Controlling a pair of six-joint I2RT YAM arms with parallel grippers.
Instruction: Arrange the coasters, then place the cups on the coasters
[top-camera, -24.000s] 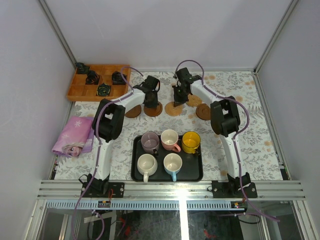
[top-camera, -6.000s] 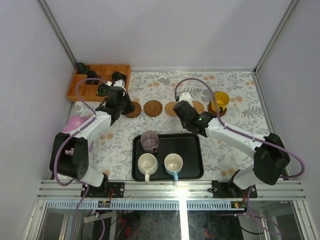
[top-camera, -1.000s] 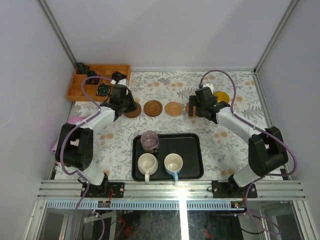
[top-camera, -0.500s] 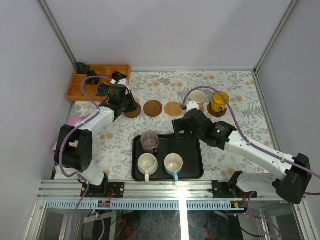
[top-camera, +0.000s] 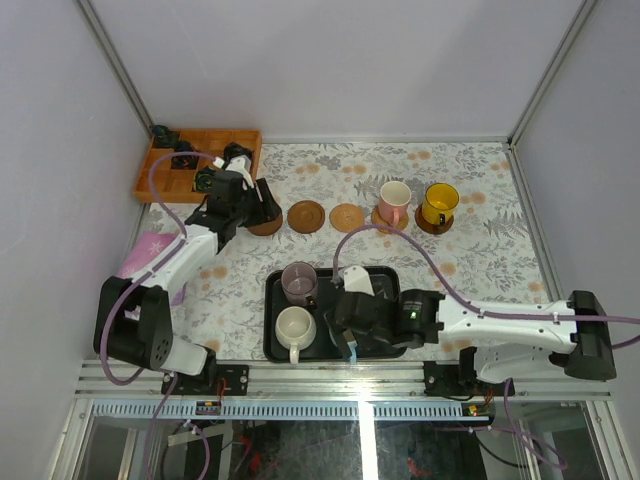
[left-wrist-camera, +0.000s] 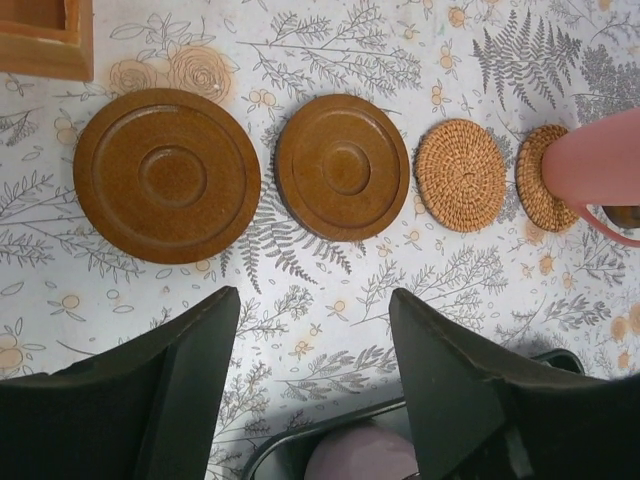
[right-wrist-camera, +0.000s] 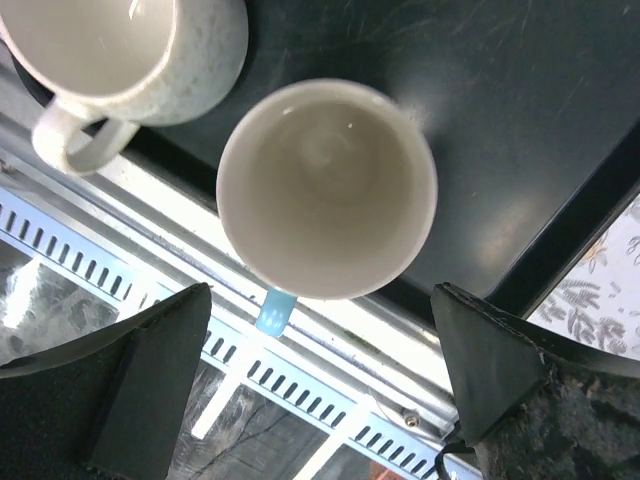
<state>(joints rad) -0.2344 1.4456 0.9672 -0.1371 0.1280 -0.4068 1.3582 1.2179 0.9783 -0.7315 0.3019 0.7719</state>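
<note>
Two ringed wooden coasters (left-wrist-camera: 167, 175) (left-wrist-camera: 342, 165) and a woven one (left-wrist-camera: 461, 175) lie bare in a row. The pink cup (top-camera: 394, 203) and the yellow cup (top-camera: 438, 205) each stand on a coaster at the back right. My left gripper (left-wrist-camera: 315, 293) hangs open and empty above the cloth near the leftmost coaster (top-camera: 265, 226). On the black tray (top-camera: 385, 290) stand the mauve cup (top-camera: 299, 283) and the cream cup (top-camera: 293, 328). My right gripper (right-wrist-camera: 320, 290) is open above the light blue cup (right-wrist-camera: 327, 190), one finger on either side, apart from it.
A wooden compartment box (top-camera: 195, 165) with small dark objects stands at the back left. A purple printed cloth (top-camera: 150, 265) lies at the left edge. The metal frame rail (right-wrist-camera: 330, 400) runs just beyond the tray's near rim.
My left gripper has opened beside the leftmost coaster. The right arm left the pink cup on its coaster and swung to the tray, over the light blue cup.
</note>
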